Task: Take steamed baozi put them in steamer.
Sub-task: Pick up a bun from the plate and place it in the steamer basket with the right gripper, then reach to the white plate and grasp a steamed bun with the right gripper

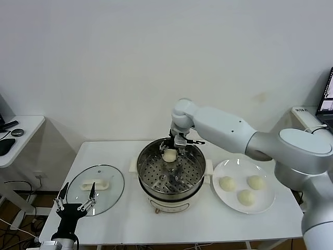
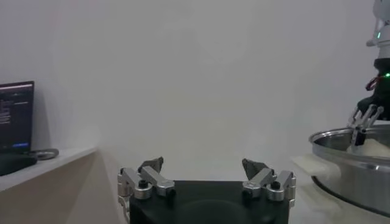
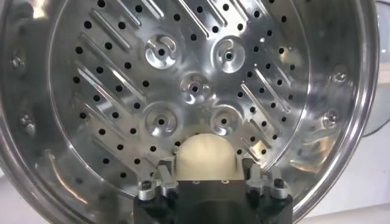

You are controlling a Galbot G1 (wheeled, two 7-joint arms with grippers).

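Right gripper [image 1: 175, 149] sits inside the steamer [image 1: 146, 167], jaws parted around a baozi [image 3: 205, 157] resting on the perforated tray at the far side, three more on the plate [image 1: 265, 205] to its right, nearer this arm.

Nothing here can be read. The monitor [image 2: 16, 115] at nine o'clock shows lines far too small to make out.
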